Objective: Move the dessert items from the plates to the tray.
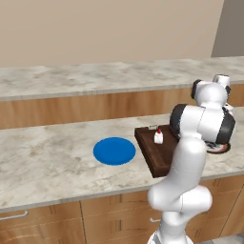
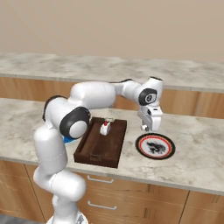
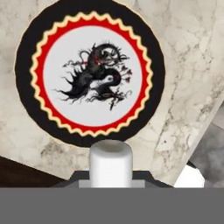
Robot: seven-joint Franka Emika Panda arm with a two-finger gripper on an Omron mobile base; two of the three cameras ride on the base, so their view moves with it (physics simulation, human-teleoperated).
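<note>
A: How did the jaws stand?

B: The gripper (image 2: 148,127) was clenched on a plain pale lump (image 3: 110,162). In the hand view the lump sat at six o'clock, a white cylinder-like piece rising between the finger tips, which it mostly hid.

A: And what lay under it?

B: The white plate (image 3: 90,72), with its red and dark ringed rim and a dark dragon figure in the middle, filled the twelve o'clock part of that view. The plate itself looked bare. In the right base view the gripper hung above the plate's (image 2: 155,146) ten o'clock edge, clear of the bench (image 2: 197,153).

A: Where was the tray?

B: The dark brown tray (image 2: 98,151) lay on the bench just beside the white plate, at its nine o'clock in the right base view. The white cake block with a red top (image 2: 105,127) stood upright inside the tray, toward its far end.

A: The other plate?

B: In the left base view the blue plate (image 1: 114,150) lay flat and bare at nine o'clock of the tray (image 1: 152,152), close by but apart from it. The cake block (image 1: 158,136) showed there too, in the tray's far part.
</note>
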